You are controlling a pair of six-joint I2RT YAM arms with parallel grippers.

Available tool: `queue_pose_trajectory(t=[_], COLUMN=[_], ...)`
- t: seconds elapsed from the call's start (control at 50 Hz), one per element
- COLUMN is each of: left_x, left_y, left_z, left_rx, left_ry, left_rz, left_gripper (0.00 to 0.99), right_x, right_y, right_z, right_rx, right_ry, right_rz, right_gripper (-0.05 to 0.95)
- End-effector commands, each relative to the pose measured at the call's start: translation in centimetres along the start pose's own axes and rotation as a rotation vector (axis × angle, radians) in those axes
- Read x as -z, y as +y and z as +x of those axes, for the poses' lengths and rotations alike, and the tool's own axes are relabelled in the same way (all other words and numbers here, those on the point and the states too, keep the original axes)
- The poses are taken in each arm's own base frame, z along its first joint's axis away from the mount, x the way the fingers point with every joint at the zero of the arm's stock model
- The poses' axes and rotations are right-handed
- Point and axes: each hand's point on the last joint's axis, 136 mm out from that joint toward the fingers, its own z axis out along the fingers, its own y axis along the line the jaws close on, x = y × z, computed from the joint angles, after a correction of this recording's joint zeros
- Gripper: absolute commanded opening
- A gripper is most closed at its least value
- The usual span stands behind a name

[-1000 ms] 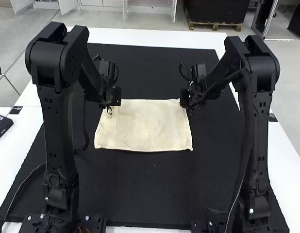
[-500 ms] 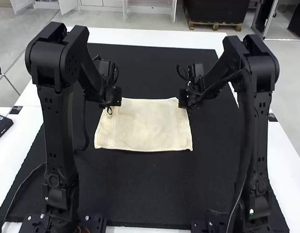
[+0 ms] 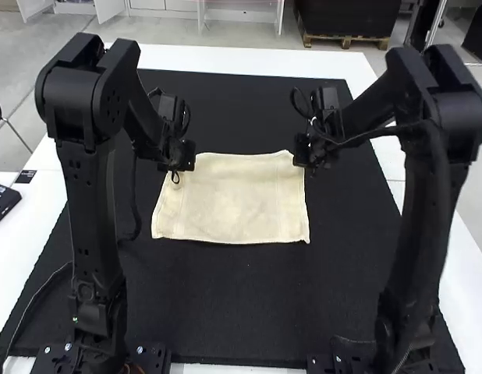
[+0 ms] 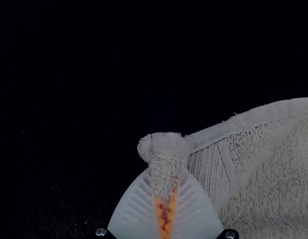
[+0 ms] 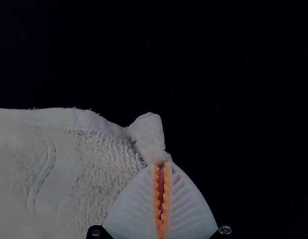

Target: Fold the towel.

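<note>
In the high view the left gripper [image 3: 177, 165] is at the far left corner of the cream towel [image 3: 233, 199], and the right gripper [image 3: 303, 162] is at its far right corner. The towel lies spread, its near edge flat on the mat. In the left wrist view, the left gripper [image 4: 165, 201] is closed on a bunched corner of the towel [image 4: 273, 169]. The right wrist view has the right gripper [image 5: 162, 181] pinching the other corner of the towel [image 5: 69, 169] at its fingertips.
A black mat [image 3: 241, 304] lies under the towel on a white table [image 3: 249, 60]. A dark object [image 3: 2, 202] sits at the table's left edge. Both arms stand on either side of the towel.
The right arm has shifted outward and its gripper slightly to the right and upward, the towel's far right corner moving with it. The left gripper has stayed almost in place.
</note>
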Motion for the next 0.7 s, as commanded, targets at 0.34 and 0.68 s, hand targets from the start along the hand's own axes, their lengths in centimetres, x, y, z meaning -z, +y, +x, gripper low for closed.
queue_pose_trajectory(t=[0.34, 0.68], left_x=[4.4, 6.8], left_y=[0.9, 1.2], left_z=[-0.2, 1.7], left_rx=[0.005, -0.007], left_ry=[0.051, 0.074], left_rz=[-0.026, -0.029], left_gripper=[0.020, 0.020], right_x=[3.8, 5.8], right_y=[-0.2, -0.5], right_z=[3.2, 4.4], right_rx=[-0.024, -0.053], right_ry=[0.042, 0.039], right_rz=[0.006, 0.007], right_gripper=[-0.02, -0.02])
